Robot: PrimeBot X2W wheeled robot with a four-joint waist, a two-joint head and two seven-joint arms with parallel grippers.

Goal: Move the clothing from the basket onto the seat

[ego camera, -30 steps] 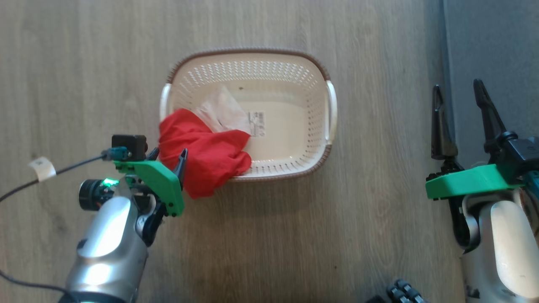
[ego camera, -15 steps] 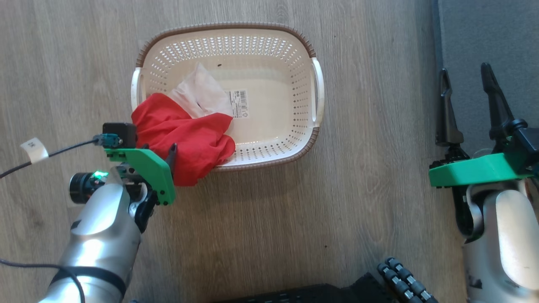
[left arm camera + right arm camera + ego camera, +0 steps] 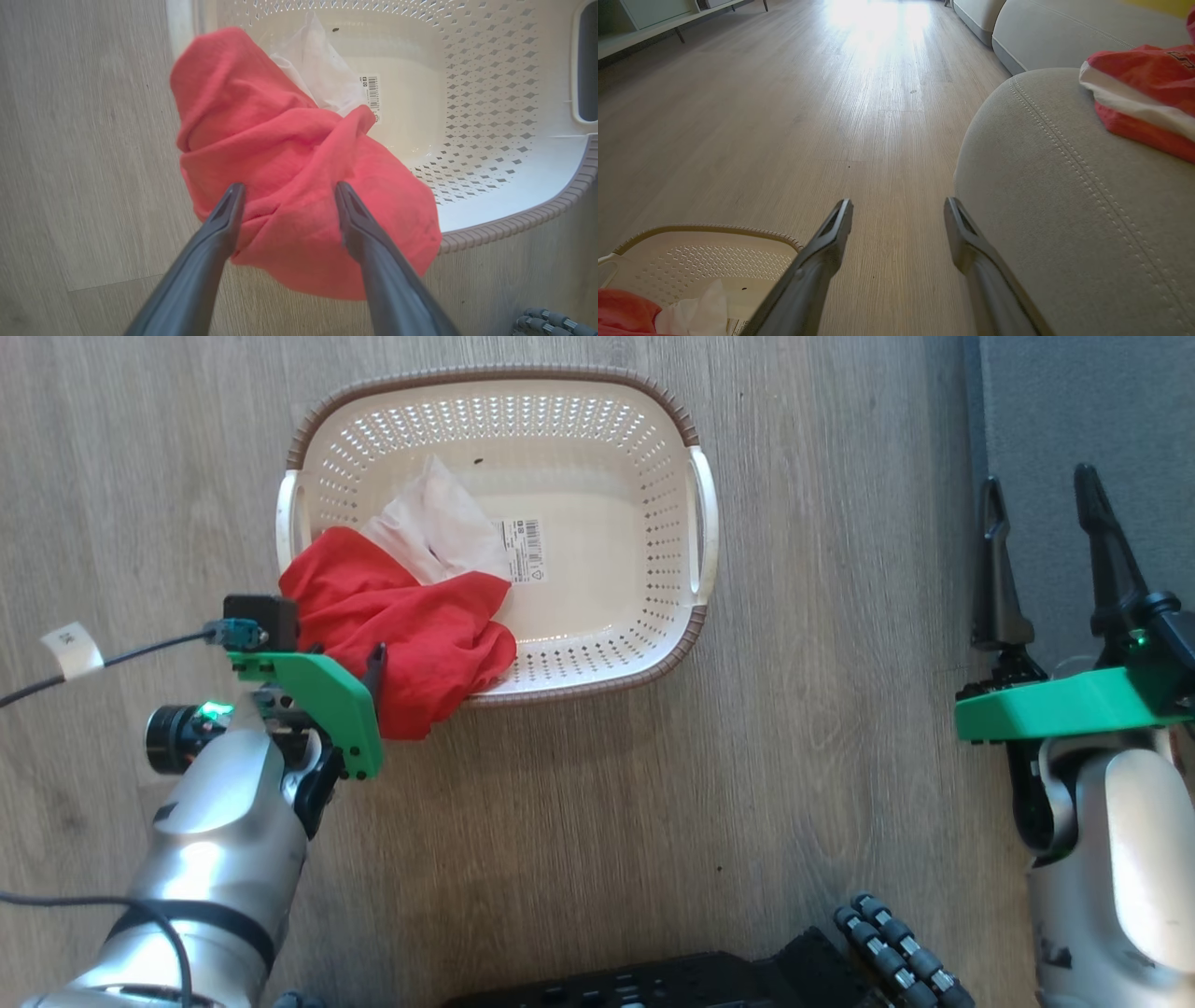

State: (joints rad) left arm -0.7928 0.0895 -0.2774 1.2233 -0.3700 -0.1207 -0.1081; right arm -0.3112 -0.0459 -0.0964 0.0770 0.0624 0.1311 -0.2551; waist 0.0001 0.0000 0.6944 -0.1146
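- Wooden floor [image 3: 579,821]: pale grey-brown planks under the whole scene; in the right wrist view it runs on far ahead.
- Seat [image 3: 1064,214]: we note a big grey fabric cushion with a rounded edge and a double line of pale stitching. It stands on the robot's right, apart from the basket.
- Basket [image 3: 674,551]: cream, perforated, with a brown braided rim and a handle at each short end. It sits on the floor between the two arms, nearer the left one.
- Red garment [image 3: 411,635]: bunched in the basket's near left corner. It spills over the rim, so its lower fold hangs outside.
- Red-and-white garment [image 3: 1143,88]: already lying on the seat, red with a broad white band, cut off by the edge of the right wrist view.
- Left gripper [image 3: 288,186]: its fingers [image 3: 219,228] are spread wide, with the tips over the overhanging red fold. Nothing is pinched, and we cannot tell whether the tips touch the cloth.
- Right gripper [image 3: 1037,476]: fingers spread wide and empty, held by the seat's edge, well apart from the basket.
- Whitish piece [image 3: 434,523]: thin and crumpled, inside the basket, its near edge under the red garment.
- Barcode label [image 3: 523,549]: on the basket's bare bottom, just beside the whitish piece.
- White tag [image 3: 73,649]: on the black cable [image 3: 140,651] running to the left wrist.
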